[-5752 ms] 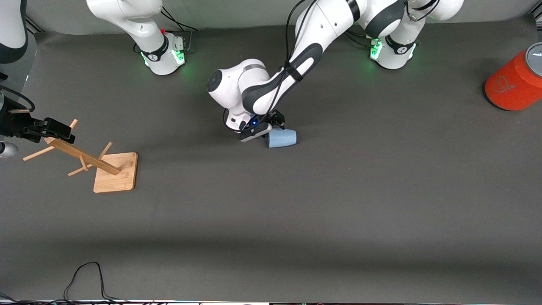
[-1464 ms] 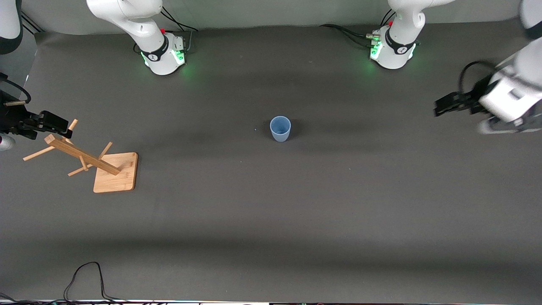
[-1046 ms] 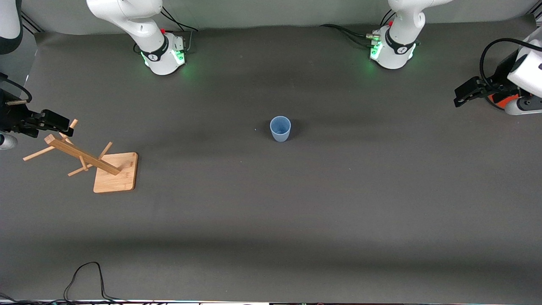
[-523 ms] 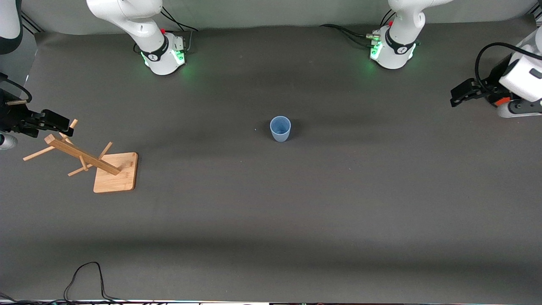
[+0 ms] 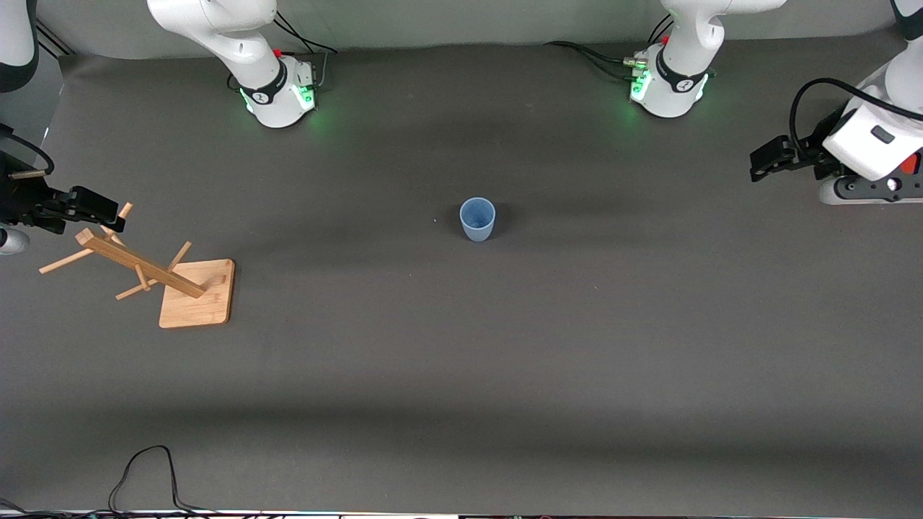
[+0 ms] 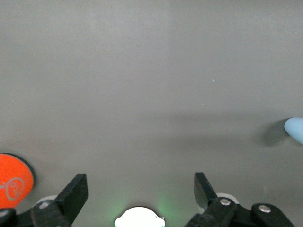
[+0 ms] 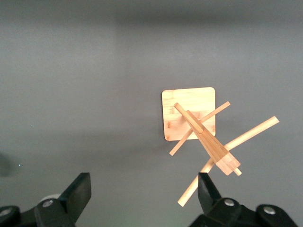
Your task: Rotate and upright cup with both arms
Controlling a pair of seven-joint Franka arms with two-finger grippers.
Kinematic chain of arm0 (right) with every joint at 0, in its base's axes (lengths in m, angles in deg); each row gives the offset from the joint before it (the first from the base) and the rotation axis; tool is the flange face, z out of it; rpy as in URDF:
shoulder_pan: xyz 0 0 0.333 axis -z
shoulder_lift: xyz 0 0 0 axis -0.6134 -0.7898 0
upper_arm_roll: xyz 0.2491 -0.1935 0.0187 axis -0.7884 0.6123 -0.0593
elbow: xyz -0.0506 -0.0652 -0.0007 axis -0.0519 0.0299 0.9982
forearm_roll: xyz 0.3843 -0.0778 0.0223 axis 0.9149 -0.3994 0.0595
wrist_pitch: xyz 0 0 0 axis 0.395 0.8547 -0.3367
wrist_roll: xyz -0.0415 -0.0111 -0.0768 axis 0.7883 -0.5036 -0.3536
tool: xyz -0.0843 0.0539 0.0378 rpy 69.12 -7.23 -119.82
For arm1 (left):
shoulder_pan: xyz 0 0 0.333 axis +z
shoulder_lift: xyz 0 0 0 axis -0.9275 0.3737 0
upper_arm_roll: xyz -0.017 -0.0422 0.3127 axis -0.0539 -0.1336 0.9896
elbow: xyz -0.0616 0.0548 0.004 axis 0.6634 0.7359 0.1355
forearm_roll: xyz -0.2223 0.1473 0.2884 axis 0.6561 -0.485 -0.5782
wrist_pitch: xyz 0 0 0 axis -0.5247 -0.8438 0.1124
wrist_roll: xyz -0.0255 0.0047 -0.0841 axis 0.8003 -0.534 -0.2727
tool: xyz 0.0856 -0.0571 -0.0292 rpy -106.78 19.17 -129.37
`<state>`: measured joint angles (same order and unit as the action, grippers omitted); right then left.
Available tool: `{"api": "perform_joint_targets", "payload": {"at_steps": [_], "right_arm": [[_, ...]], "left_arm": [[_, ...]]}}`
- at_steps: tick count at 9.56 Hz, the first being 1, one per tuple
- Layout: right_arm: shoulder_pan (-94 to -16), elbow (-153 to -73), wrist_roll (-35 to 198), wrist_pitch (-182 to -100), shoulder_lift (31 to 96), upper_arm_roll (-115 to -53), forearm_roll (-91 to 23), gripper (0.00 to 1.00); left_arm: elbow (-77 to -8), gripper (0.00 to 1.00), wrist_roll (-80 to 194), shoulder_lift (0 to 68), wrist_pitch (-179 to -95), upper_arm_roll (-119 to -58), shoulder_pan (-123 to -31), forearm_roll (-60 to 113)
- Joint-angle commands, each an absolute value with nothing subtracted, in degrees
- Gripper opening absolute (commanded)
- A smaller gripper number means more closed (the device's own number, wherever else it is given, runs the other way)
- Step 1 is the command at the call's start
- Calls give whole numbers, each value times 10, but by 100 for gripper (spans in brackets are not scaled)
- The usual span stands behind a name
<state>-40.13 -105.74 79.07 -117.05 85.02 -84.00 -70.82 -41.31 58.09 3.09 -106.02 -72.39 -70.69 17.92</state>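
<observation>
The left gripper [image 5: 766, 158] hung in the air above the table at the left arm's end, its fingers spread wide with nothing between them; in the left wrist view the two black fingers [image 6: 75, 193] stood well apart over bare grey mat, with an orange cylinder [image 6: 14, 180] showing at the edge just beside one of them. The cup [image 5: 477, 218] was well apart from that gripper, standing upright on its base near the middle of the table [image 5: 505, 360], rim up so that the front camera looked down into its pale-blue hollow, and touched by neither arm. In the left wrist view only a small pale-blue sliver of the cup [image 6: 295, 129] showed at the picture's edge, with its shadow on the mat beside it. The right gripper [image 5: 92, 205] hovered at the right arm's end of the table, over the upper end of a wooden rack [image 5: 144, 268], a slanting post with pegs on a square wooden base that sat on the mat. Its fingers [image 7: 78, 191] were likewise parted and held nothing, and the right wrist view looked down on the rack [image 7: 199, 130] below and between them, without contact that could be seen. The cup lay about midway between the two grippers, well away from each. A black cable [image 5: 148, 468] curled on the mat at the edge nearest the front camera, toward the right arm's end.
</observation>
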Motion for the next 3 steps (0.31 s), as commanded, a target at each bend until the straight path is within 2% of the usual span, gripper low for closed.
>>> {"api": "perform_joint_targets", "payload": {"at_steps": [1, 3], "right_arm": [[-401, -1051, 801, -1169, 851, -838, -705, 100], [-401, -1052, 802, -1170, 851, -838, -706, 100]], "left_arm": [[-407, 100, 594, 28, -1088, -713, -724, 165], [-410, 100, 594, 29, -1120, -712, -720, 165]]}}
